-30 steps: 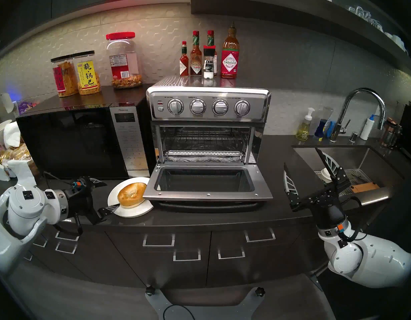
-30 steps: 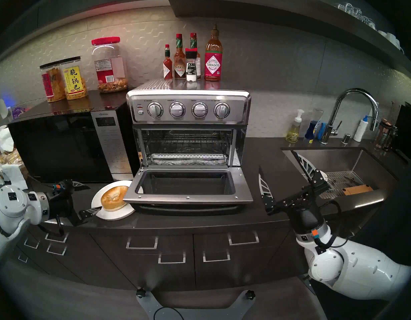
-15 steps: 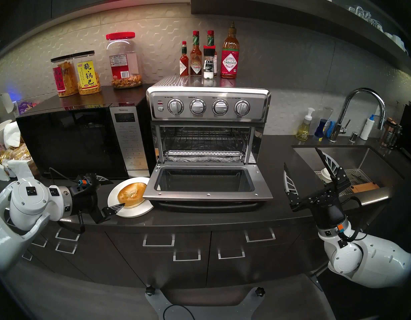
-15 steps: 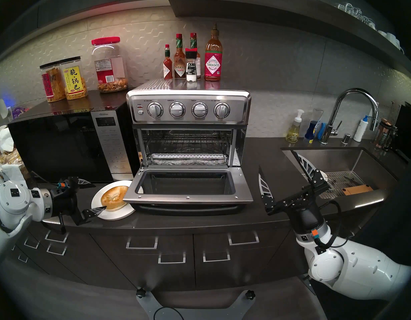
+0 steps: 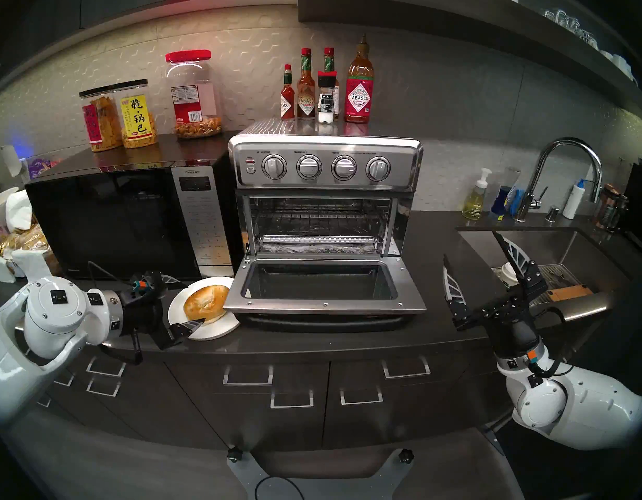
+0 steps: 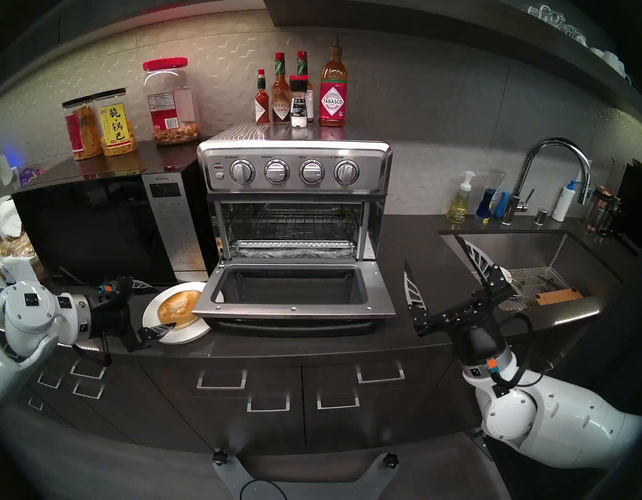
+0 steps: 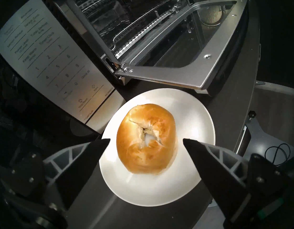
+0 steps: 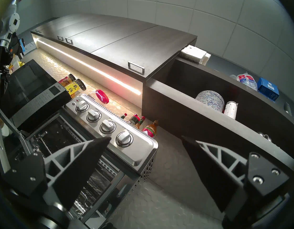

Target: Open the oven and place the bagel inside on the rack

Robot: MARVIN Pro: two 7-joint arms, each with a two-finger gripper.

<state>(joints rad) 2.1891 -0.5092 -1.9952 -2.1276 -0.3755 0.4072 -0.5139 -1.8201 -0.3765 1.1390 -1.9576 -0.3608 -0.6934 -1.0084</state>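
The oven (image 5: 325,214) stands with its door dropped flat and the rack (image 5: 319,219) bare. The bagel (image 7: 147,139) lies flat on a white plate (image 7: 189,184) just left of the door's corner. The left gripper (image 7: 146,140), jaws spread wide and empty, straddles it, one fingertip on either flank; contact appears absent, though depth is hard to judge. The right gripper (image 5: 471,246), likewise wide and empty, hangs well apart near the sink (image 5: 550,243).
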